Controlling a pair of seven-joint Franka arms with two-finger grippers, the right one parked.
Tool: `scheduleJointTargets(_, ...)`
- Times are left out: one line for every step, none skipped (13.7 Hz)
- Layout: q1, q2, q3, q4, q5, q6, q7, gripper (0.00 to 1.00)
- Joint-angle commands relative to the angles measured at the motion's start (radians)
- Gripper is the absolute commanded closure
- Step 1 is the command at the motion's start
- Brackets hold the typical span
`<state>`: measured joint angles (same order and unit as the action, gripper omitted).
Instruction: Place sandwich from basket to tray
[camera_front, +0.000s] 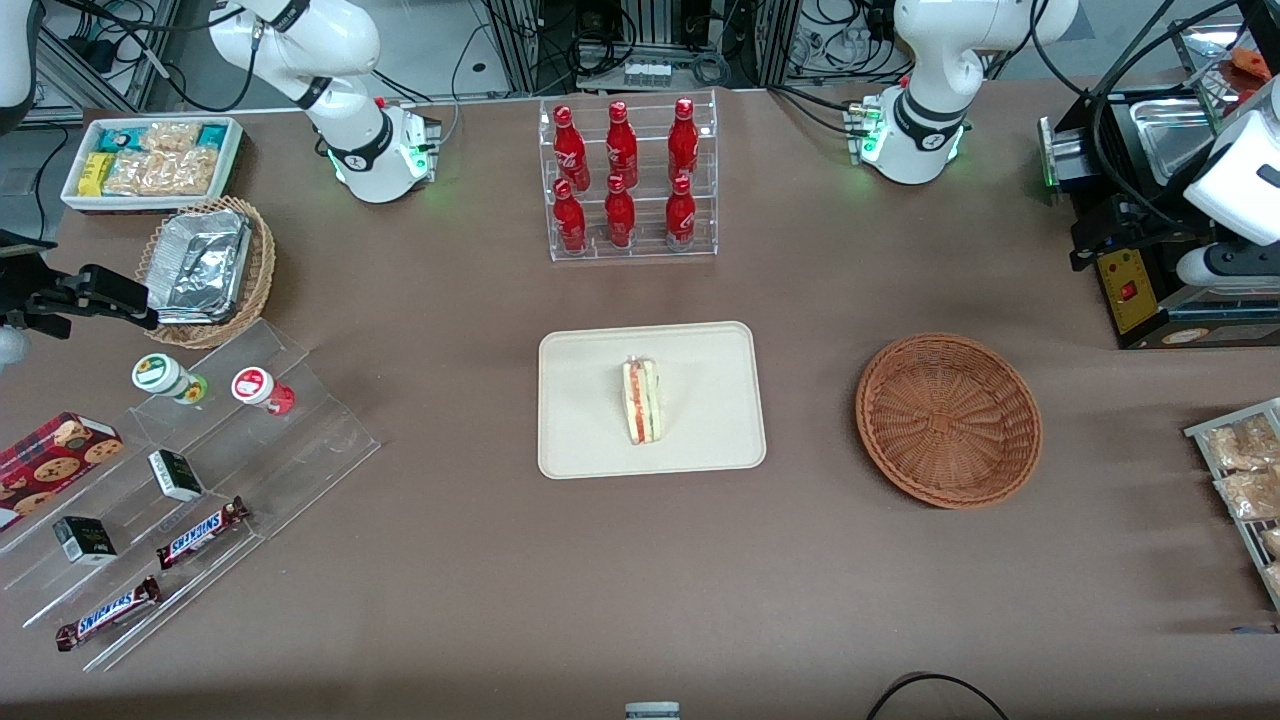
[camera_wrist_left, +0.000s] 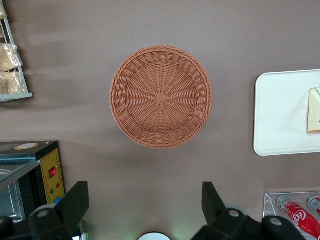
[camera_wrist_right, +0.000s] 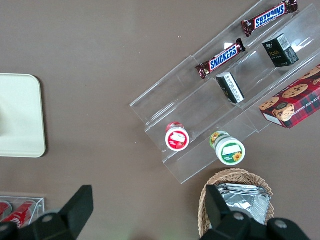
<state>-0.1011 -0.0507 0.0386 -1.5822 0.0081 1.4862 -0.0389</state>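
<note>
While sandwich (camera_front: 641, 401) sits on tray (camera_front: 652, 400), cut side up, basket (camera_front: 948, 419) sits empty beside tray, toward working arm's end. Gripper (camera_wrist_left: 145, 205) hangs high above table near basket, fingers (camera_wrist_left: 75, 202) spread wide, holding nothing.

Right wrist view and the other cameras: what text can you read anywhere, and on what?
"SNICKERS": two chocolate bars on the clear stepped stand.
Red bottles in the clear rack: white script, "Coca-Cola".
Dark small cartons, cookie box, two round lids: print too small to read.
Sandwich, tray, basket: no text.
The gripper, open, hovers above the table beside the basket.
</note>
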Motion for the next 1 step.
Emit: scheduleJointTargets(0.009,-0.014,-0.009,-0.008,0.003,0.011,0.019,0.00)
